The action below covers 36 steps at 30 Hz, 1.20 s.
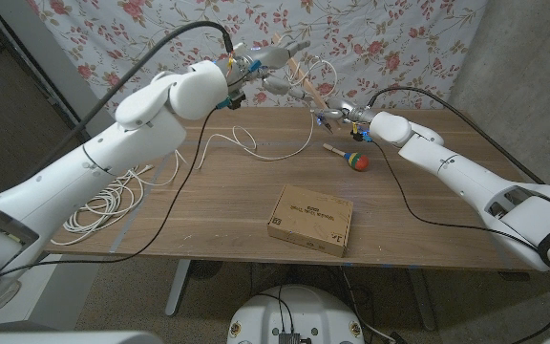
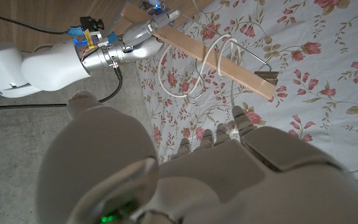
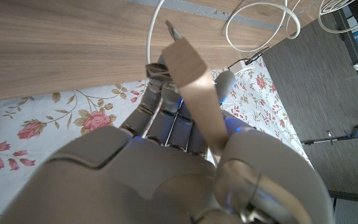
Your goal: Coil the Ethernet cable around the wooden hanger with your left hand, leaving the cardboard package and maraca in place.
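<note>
The wooden hanger (image 1: 306, 81), raised above the table's (image 1: 218, 205) far edge in the right hand's (image 1: 340, 115) closed fingers, carries loops of white Ethernet cable (image 1: 227, 143) beside the open left hand (image 1: 256, 69), with maraca (image 1: 349, 158) and cardboard package (image 1: 310, 220) lying nearer.

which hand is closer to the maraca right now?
Right. The right hand holds the low end of the wooden hanger, just above and behind the maraca. The left hand is raised at the hanger's upper end, farther off.
</note>
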{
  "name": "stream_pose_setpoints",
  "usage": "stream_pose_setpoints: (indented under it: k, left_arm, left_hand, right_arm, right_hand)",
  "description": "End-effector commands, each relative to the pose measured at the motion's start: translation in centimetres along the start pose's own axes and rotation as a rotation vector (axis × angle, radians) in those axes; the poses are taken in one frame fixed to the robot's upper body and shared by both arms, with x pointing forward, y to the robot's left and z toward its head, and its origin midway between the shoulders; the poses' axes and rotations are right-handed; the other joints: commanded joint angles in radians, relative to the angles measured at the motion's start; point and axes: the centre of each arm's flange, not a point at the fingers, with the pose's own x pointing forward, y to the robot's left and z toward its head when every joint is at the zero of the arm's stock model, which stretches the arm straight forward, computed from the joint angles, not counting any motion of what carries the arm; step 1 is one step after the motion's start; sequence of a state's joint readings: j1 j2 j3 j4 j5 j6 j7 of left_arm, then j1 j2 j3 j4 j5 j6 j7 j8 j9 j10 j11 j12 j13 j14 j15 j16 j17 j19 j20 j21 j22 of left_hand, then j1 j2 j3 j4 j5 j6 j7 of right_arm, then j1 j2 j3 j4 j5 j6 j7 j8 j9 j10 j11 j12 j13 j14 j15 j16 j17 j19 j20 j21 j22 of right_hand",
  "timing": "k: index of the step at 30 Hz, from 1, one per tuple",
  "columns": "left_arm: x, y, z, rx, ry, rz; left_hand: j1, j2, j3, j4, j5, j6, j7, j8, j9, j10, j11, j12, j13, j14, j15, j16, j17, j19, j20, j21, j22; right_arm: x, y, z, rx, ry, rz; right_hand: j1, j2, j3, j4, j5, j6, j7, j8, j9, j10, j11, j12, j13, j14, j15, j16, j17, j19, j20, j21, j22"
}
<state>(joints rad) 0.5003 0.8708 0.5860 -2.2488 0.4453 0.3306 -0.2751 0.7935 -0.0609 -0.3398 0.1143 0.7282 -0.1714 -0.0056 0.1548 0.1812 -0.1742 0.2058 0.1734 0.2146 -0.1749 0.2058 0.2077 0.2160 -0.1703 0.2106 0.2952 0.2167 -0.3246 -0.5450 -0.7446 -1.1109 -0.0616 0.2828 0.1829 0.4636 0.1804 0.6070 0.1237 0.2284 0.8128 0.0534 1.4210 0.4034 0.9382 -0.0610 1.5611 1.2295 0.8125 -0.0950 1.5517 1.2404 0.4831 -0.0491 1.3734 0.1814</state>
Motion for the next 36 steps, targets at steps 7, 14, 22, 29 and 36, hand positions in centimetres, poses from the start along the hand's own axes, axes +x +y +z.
stream_pose_setpoints:
  k: [7, 14, 22, 29, 36]
  left_arm:
    - [-6.0, -2.7, 3.0, 0.363, 0.184, 0.716]
    - [-7.1, -5.0, 3.3, 0.432, 0.167, 0.949]
    - [-8.0, -7.1, 3.2, 0.405, 0.142, 0.993]
    - [-9.0, -8.1, 2.7, 0.362, 0.161, 0.969]
    - [-9.7, -8.5, 1.7, 0.312, 0.177, 0.948]
  left_hand:
    - [-0.126, -0.015, 0.0, -0.012, -0.038, -0.568, -0.082, -0.003, 0.004, -0.567, -0.031, -0.019, -0.022, -0.536, 0.008, -0.039, -0.031, -0.554, 0.004, -0.132, -0.036]
    - [-0.174, 0.026, 0.004, -0.004, -0.124, -0.568, -0.069, -0.003, 0.003, -0.566, -0.037, -0.019, -0.022, -0.54, 0.007, -0.042, -0.034, -0.541, 0.005, -0.121, -0.029]
    - [-0.179, 0.029, 0.003, 0.0, -0.139, -0.56, -0.063, 0.002, 0.005, -0.533, -0.033, 0.002, -0.02, -0.502, 0.005, -0.024, -0.03, -0.524, 0.006, -0.111, -0.025]
    - [-0.185, 0.032, 0.003, 0.005, -0.145, -0.54, -0.062, 0.013, 0.004, -0.512, -0.036, 0.014, -0.02, -0.482, 0.004, -0.017, -0.03, -0.508, 0.005, -0.103, -0.023]
    - [-0.193, 0.034, 0.003, 0.009, -0.158, -0.493, -0.069, 0.034, 0.003, -0.459, -0.04, 0.038, -0.022, -0.43, 0.002, -0.002, -0.03, -0.461, 0.004, -0.082, -0.019]
  right_arm:
    - [0.7, 0.2, 0.2, -0.007, 0.015, -0.006]
    - [1.0, 0.3, 0.5, -0.01, 0.013, -0.011]
    - [0.7, 0.6, 0.9, -0.021, 0.014, -0.014]
    - [0.2, 0.9, 1.4, -0.028, 0.025, -0.012]
    - [-0.1, 1.3, 2.0, -0.038, 0.041, -0.018]
  right_hand:
    - [0.009, -0.001, 0.004, -0.001, -0.004, 0.0, 0.008, 0.008, 0.002, 0.011, -0.004, 0.005, 0.0, 0.0, -0.107, 0.007, -0.001, -0.005, -0.028, 0.007, 0.003]
    - [0.009, -0.001, 0.004, -0.001, -0.004, 0.001, 0.008, 0.008, 0.001, 0.009, -0.006, 0.007, 0.003, 0.001, -0.108, 0.007, -0.001, -0.005, -0.029, 0.007, 0.003]
    - [0.009, -0.001, 0.004, -0.001, -0.003, 0.001, 0.009, 0.009, 0.002, 0.011, -0.005, 0.005, 0.0, -0.001, -0.107, 0.007, -0.001, -0.007, -0.029, 0.007, 0.003]
    - [0.01, -0.001, 0.003, -0.001, -0.003, -0.002, 0.009, 0.009, 0.004, 0.006, -0.006, 0.008, 0.004, -0.002, -0.108, 0.007, -0.001, -0.008, -0.028, 0.007, 0.003]
    - [0.01, -0.001, 0.003, -0.001, -0.003, -0.001, 0.008, 0.009, 0.003, 0.004, -0.007, 0.007, 0.002, -0.002, -0.107, 0.007, -0.001, -0.009, -0.029, 0.008, 0.003]
